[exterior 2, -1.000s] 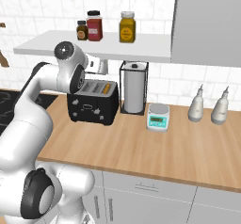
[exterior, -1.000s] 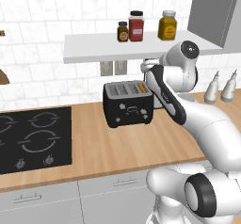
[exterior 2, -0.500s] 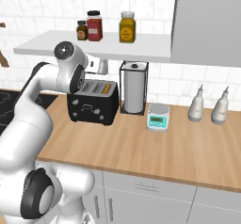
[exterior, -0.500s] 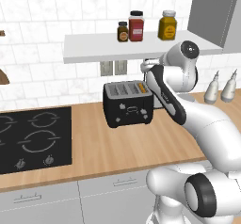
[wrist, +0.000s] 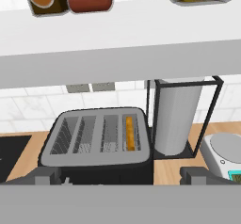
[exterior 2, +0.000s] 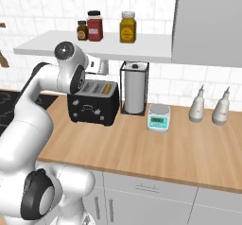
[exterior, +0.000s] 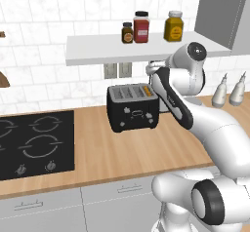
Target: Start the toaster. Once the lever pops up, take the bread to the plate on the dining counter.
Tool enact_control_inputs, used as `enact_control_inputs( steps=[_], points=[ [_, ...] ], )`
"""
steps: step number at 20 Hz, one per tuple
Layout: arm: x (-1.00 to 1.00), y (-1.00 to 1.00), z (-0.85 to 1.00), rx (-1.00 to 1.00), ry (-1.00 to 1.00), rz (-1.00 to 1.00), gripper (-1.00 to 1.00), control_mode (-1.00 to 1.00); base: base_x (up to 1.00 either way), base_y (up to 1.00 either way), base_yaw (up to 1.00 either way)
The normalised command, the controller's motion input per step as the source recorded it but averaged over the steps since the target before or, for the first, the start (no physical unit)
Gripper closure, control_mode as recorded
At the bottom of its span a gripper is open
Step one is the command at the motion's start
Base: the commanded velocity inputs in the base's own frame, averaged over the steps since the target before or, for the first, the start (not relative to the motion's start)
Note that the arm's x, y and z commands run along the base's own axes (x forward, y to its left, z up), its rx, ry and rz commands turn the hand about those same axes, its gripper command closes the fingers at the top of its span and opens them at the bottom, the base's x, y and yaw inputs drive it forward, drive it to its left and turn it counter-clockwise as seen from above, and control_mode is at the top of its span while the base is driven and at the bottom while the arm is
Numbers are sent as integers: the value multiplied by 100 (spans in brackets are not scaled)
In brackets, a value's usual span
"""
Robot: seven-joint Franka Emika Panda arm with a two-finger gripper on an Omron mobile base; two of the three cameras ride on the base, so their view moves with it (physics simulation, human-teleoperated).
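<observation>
The black four-slot toaster [exterior: 133, 110] [exterior 2: 93, 104] [wrist: 96, 143] stands on the wooden worktop against the tiled wall. The bread [wrist: 130, 132] [exterior: 145, 90] [exterior 2: 108, 87] sits sunk in its rightmost slot, with only the tan top edge showing. My gripper [wrist: 120, 177] [exterior 2: 100, 67] [exterior: 154, 70] hovers above the toaster, just under the white shelf. Its fingertips [wrist: 45, 175] stand wide apart, open, with nothing between them. The plate and the dining counter are out of view.
A paper towel roll in a black wire holder [exterior 2: 135, 88] [wrist: 176, 117] stands right of the toaster, then a small kitchen scale [exterior 2: 158, 117]. The shelf [exterior: 141, 48] above carries jars. Two bottles [exterior 2: 197, 109] stand far right. A black hob [exterior: 34, 143] lies left.
</observation>
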Motion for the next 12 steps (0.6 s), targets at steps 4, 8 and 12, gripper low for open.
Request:
enact_control_inputs(
  steps=[4, 8, 12],
  points=[
    [0, 0, 0, 0, 0, 0, -100, -100, 0, 0, 0],
    [0, 0, 0, 0, 0, 0, -100, -100, 0, 0, 0],
    [0, 0, 0, 0, 0, 0, -100, -100, 0, 0, 0]
  ],
)
